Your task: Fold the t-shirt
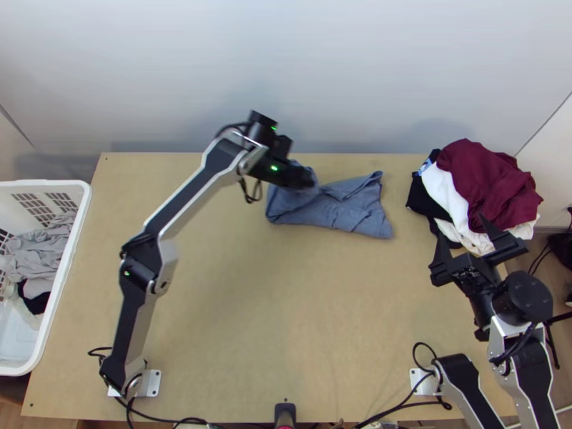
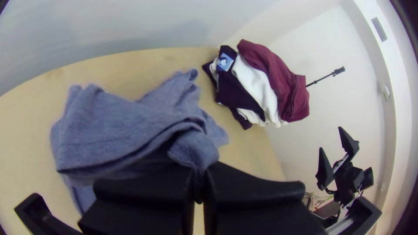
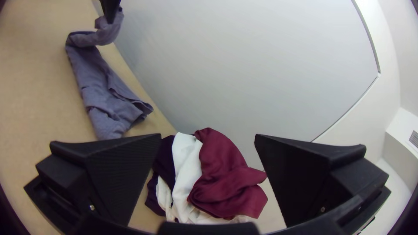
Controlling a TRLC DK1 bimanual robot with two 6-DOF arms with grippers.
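black near the right edge of the table [image 1: 286,307], with right gripper [image 1: 462,228] spread wide; toward the far edge, pinching a bunched part of blue t-shirt [image 1: 343,209] in left gripper [image 1: 311,178]; at the far right corner, heaped with clothes [image 1: 486,179].

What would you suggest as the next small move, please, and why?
I'd probably have the left gripper lay its pinched end of the blue t-shirt over the flatter part: that end is raised, while the rest lies on the table.
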